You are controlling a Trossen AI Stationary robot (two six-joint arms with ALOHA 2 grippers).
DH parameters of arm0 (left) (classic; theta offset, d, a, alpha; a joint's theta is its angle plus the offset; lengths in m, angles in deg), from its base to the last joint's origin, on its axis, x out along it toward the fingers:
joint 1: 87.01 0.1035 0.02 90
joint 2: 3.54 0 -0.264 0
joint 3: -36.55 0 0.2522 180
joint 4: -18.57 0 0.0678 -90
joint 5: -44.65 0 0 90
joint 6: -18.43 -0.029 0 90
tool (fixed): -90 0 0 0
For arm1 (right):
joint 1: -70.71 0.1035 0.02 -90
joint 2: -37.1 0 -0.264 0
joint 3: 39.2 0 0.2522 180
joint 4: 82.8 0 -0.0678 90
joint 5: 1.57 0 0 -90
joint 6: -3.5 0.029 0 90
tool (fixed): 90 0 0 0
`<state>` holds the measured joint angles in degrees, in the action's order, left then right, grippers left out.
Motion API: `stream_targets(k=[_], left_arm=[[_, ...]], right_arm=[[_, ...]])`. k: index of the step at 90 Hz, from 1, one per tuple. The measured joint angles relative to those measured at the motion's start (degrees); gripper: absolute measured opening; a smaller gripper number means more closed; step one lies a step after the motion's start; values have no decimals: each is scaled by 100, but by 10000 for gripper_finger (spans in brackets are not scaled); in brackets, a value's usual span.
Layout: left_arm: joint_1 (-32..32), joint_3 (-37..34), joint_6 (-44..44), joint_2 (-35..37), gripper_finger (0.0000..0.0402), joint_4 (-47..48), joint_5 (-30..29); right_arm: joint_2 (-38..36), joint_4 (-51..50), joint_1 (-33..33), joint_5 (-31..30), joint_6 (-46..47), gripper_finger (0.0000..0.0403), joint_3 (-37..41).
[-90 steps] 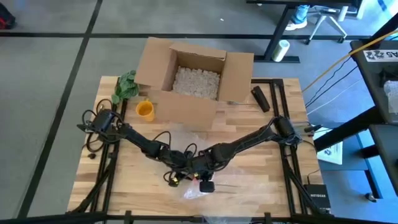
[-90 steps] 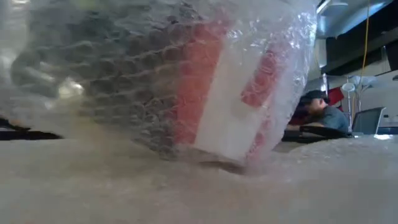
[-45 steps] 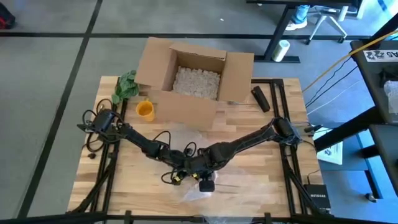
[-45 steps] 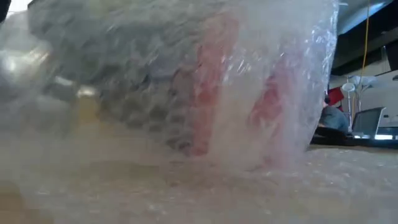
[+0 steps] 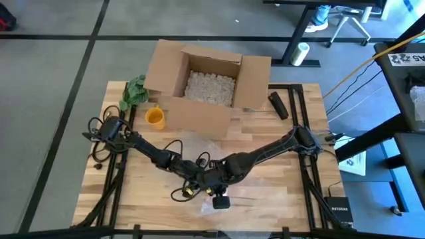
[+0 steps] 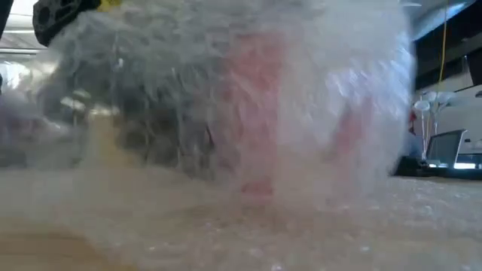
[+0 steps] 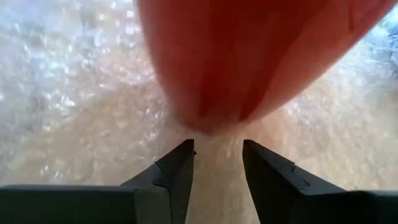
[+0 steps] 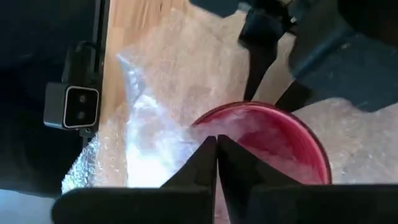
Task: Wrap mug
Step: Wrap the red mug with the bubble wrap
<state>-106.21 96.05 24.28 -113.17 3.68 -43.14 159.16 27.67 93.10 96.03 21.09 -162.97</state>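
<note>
Mug (image 8: 261,134): red, low centre of the high view, lying in bubble wrap (image 8: 155,118).
My right gripper (image 8: 216,152): pinched closed at its rim.
My left gripper (image 7: 217,165): parted, just beside the mug.
Table (image 5: 133,199): bare wood lower left; box (image 5: 206,83) upper centre.

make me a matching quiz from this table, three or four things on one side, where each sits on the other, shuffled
Things:
1. red mug
2. orange cup
3. cardboard box
4. green plant

Places:
A. far left corner of the table
B. far middle of the table, open, filled with packing material
C. just left of the box's front
D. near edge, on bubble wrap

Pairs: 1-D, 2-C, 3-B, 4-A
</note>
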Motion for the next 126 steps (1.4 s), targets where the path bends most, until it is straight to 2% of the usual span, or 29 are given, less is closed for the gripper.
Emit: stream_targets(k=[19,37,63,84,91,103,126], left_arm=[[71,0,104,0,121,-274,7],[212,0,120,0,121,-508,3],[360,1,261,369,121,819,6],[350,4,143,1056,121,1574,-61],[321,4,120,1301,121,1969,-280],[264,9,324,1723,121,3150,-1050],[256,0,1672,2324,121,5406,-2410]], right_arm=[[0,-98,120,-92,62,0,0],[-213,-267,337,-694,226,0,2],[-612,-315,785,-1884,577,0,2],[-605,-379,839,-2016,649,0,2],[-595,-404,834,-2076,682,0,2],[-595,-452,838,-2164,731,0,4],[-593,-639,840,-2219,873,0,4]])
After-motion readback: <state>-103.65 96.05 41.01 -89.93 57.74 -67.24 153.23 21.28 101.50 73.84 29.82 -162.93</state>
